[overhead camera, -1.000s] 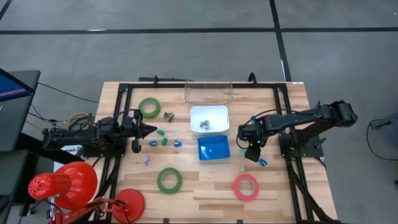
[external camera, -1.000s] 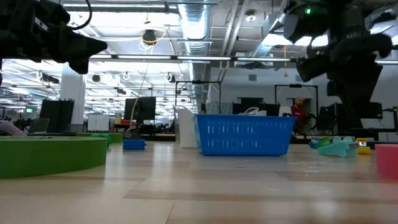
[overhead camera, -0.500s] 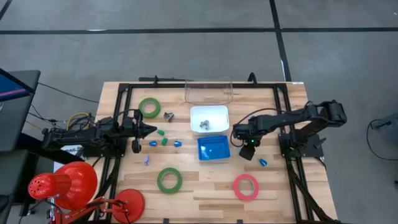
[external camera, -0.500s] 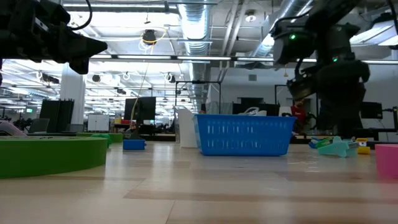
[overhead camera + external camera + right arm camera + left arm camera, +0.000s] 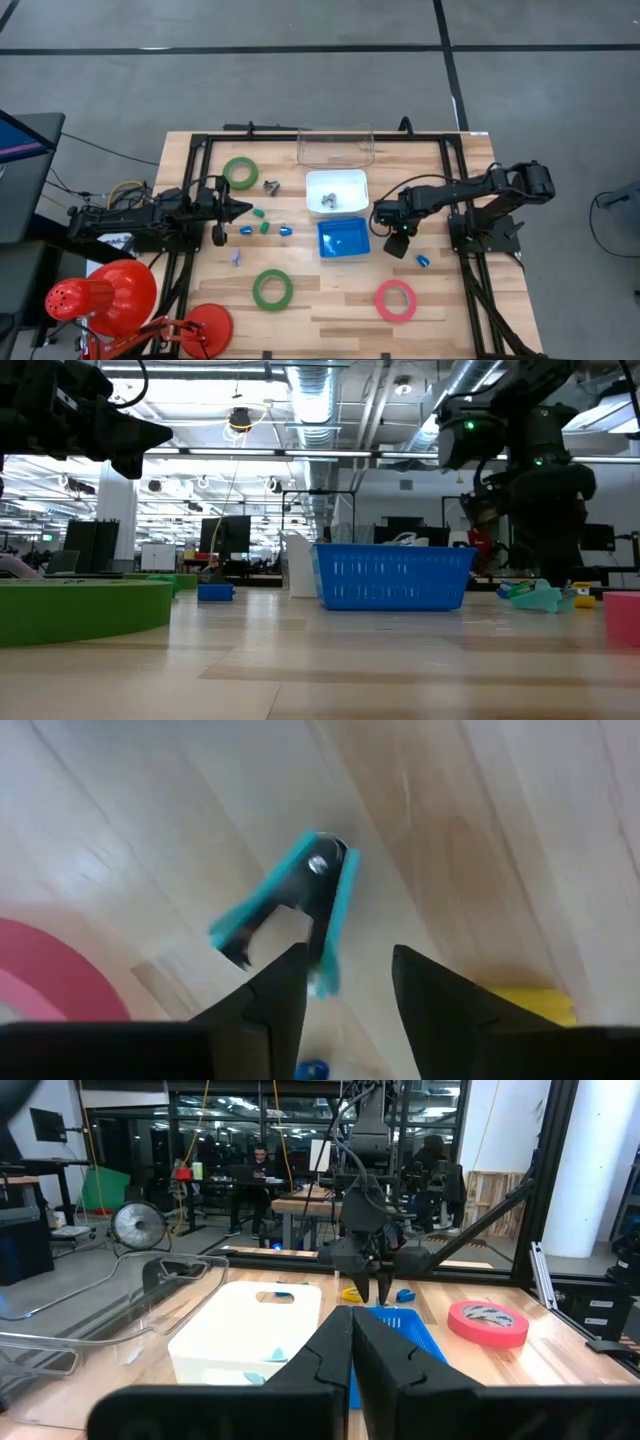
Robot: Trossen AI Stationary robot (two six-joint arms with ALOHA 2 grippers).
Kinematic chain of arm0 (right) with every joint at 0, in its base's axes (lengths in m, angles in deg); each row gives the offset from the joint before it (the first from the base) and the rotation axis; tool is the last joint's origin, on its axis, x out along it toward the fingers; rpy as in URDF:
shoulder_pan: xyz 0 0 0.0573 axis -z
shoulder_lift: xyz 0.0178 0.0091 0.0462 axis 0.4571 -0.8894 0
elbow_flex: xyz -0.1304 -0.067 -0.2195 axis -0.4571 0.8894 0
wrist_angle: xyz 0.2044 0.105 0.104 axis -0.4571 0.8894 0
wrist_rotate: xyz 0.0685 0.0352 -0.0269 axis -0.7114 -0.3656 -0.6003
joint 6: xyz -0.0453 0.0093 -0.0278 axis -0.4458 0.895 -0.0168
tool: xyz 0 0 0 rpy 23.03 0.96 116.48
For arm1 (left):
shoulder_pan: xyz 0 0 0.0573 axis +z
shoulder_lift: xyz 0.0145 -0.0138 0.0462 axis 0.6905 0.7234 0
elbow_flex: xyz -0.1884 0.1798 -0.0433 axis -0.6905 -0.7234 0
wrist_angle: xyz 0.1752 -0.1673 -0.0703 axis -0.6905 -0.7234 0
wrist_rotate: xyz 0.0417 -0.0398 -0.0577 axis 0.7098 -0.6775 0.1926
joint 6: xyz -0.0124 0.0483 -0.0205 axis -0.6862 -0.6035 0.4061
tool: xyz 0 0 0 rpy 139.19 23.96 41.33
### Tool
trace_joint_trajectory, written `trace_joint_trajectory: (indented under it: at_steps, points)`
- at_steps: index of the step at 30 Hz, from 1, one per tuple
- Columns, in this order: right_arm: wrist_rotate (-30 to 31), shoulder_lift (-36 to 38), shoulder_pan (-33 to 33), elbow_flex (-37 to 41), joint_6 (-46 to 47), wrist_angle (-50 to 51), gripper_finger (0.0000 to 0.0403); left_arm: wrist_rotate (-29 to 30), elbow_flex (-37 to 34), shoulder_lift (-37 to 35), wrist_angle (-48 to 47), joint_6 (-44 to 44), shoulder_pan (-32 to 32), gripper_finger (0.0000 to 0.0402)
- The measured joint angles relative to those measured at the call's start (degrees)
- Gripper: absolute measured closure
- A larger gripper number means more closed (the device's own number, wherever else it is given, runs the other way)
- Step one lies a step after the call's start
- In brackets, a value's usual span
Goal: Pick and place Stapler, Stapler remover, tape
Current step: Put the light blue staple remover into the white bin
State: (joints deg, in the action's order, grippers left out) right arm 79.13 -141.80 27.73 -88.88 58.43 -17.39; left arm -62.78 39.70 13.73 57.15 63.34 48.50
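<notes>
Tape lies flat on the desk (image 5: 330, 300) as three rings: one green (image 5: 240, 172) at the far left, one green (image 5: 272, 289) near the front, and a pink-red one (image 5: 395, 300) front right. The white bin (image 5: 336, 191) holds a small grey-teal piece, the blue basket (image 5: 343, 239) just in front of it shows nothing inside, and the clear tray (image 5: 335, 146) sits behind both. The right gripper (image 5: 345, 982) — barely shifted from half a second ago, after swinging in toward the basket — hangs jaws parted and empty over a teal staple remover (image 5: 295, 900), while the left gripper (image 5: 352, 1355) waits at the left with jaws closed on nothing.
</notes>
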Motion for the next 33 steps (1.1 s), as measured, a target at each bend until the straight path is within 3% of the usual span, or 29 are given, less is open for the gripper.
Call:
trace_joint_trajectory:
  at_steps: [22, 33]
  points:
    - [-1.21, 0.07, -0.02, 0.42, -0.44, -0.49, 0.0384, -0.01, 0.0, 0.02, -0.01, 0.02, 0.0, 0.0398]
    - [-1.6, 0.15, 0.0, 0.42, -0.46, -0.74, 0.0401, -0.01, 0.0, 0.02, 0.01, 0.0, 0.0, 0.0398]
